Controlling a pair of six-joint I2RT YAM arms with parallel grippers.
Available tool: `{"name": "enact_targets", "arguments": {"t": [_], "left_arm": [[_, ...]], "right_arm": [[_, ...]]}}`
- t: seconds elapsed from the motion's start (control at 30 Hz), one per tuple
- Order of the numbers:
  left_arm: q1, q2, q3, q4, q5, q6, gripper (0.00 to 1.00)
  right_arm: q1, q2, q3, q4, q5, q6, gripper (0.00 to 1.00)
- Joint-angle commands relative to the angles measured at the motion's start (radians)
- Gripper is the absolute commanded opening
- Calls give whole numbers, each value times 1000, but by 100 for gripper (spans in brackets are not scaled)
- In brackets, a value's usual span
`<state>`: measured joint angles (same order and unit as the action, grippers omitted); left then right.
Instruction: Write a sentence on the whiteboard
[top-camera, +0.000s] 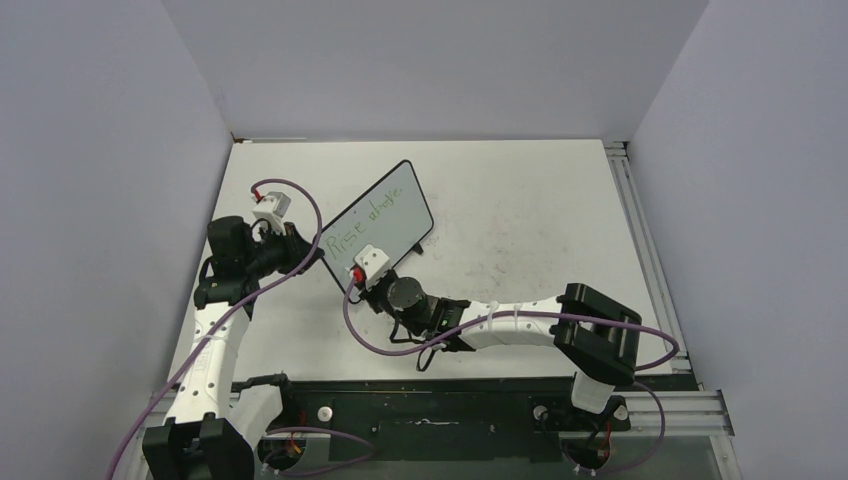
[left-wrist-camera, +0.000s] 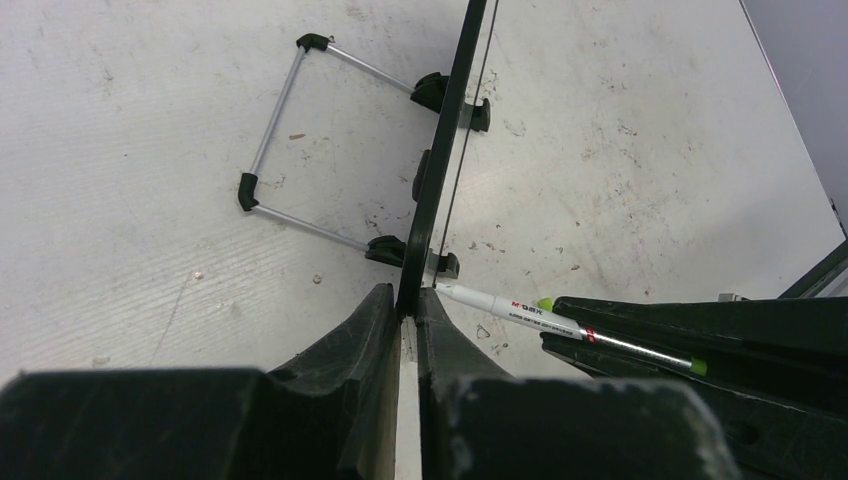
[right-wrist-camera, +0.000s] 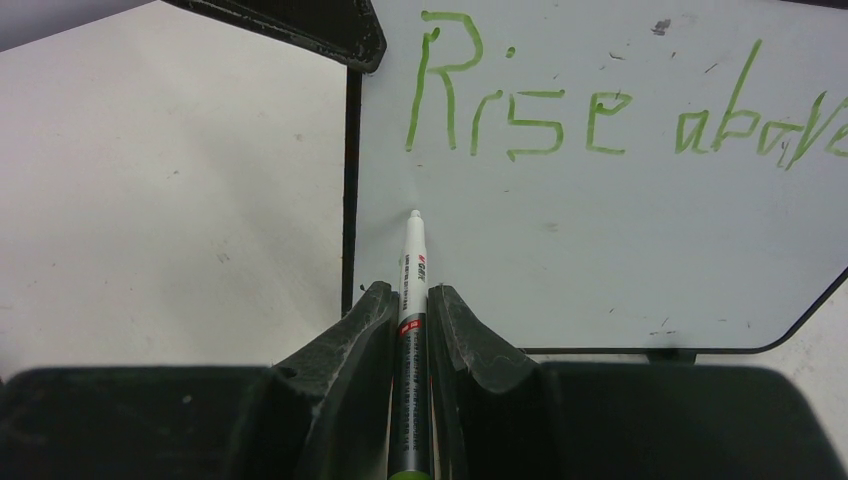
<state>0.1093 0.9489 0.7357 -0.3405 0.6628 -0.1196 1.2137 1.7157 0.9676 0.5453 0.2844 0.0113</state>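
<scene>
The whiteboard (top-camera: 395, 200) stands upright on its black feet, turned at an angle on the table. The sentence (right-wrist-camera: 600, 115) on it reads "Rise above" in green, in one line. My left gripper (left-wrist-camera: 408, 300) is shut on the board's left edge, which shows edge-on as a thin black frame (left-wrist-camera: 445, 170). My right gripper (right-wrist-camera: 411, 295) is shut on a white and grey marker (right-wrist-camera: 413, 255). The marker's tip rests at the board face just below the "R". From above, the left gripper (top-camera: 310, 252) and right gripper (top-camera: 362, 275) sit close together at the board's near-left corner.
A wire stand (left-wrist-camera: 290, 140) with black end caps props the board from behind. The scuffed white table (top-camera: 520, 230) is boxed in by grey walls. An aluminium rail (top-camera: 640, 230) runs along its right edge. Purple cables (top-camera: 300, 200) loop off both wrists.
</scene>
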Motion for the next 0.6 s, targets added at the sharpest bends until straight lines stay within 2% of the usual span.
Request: {"name": "enact_targets", "arguments": {"t": [0.0,0.37,0.57], "left_arm": [[-5,-18,37,38,26,-14,0],[-10,-18,36,42,37,-14,0],[-10,-13,41,30,3,-12,0]], "right_arm": [[-8,20,50,65,-6,-4,5],[-16,40,60,66,-11,-4,5],[-12,-15,18,68,16,-3,5]]}}
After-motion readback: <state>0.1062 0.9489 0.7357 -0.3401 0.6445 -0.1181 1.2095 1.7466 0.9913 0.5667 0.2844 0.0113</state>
